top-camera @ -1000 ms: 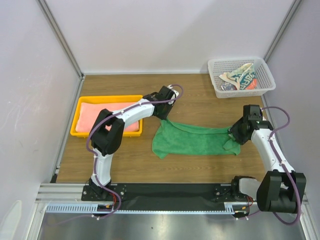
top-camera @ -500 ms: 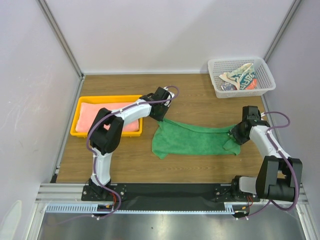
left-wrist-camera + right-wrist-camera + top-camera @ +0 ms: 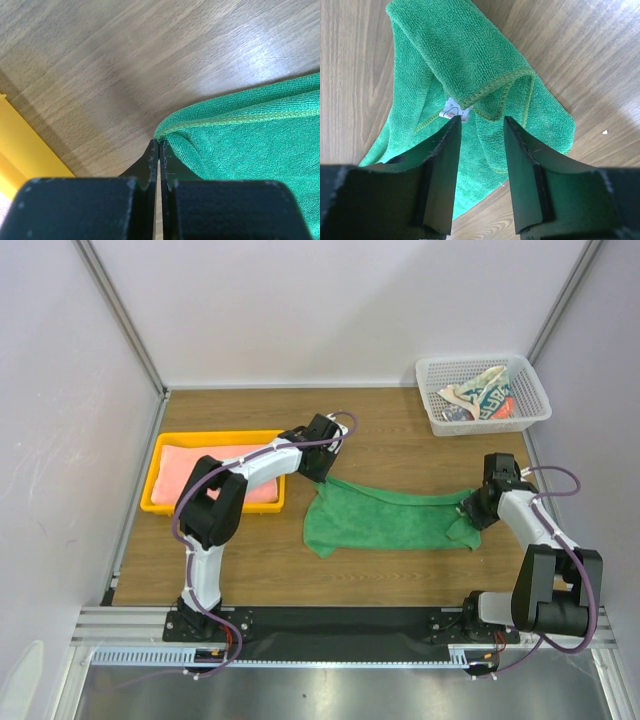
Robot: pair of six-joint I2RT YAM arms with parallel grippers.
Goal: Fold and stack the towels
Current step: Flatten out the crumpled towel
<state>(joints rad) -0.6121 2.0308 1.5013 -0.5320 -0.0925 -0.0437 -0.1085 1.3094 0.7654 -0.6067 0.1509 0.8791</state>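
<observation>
The green towel [image 3: 385, 520] lies spread across the middle of the table, also seen in the left wrist view [image 3: 250, 145] and the right wrist view [image 3: 450, 55]. My left gripper [image 3: 322, 468] is shut on its far left corner [image 3: 159, 142]. At the towel's right end my right gripper [image 3: 470, 508] is open. Its jaws straddle a doubled-over hemmed corner beside a white label [image 3: 482, 120]. The salmon-pink towel [image 3: 200, 475] lies folded in the yellow tray. The patterned towel [image 3: 482, 395] sits crumpled in the mesh basket.
The yellow tray [image 3: 152, 502] [image 3: 15, 155] stands at the left, and its edge shows close to my left gripper. The white mesh basket [image 3: 430, 400] is at the back right corner. Grey walls close off the table on three sides.
My right gripper's jaws have narrowed around the towel's folded corner and the right arm has drawn in a little. The left gripper shifted slightly left with its corner.
</observation>
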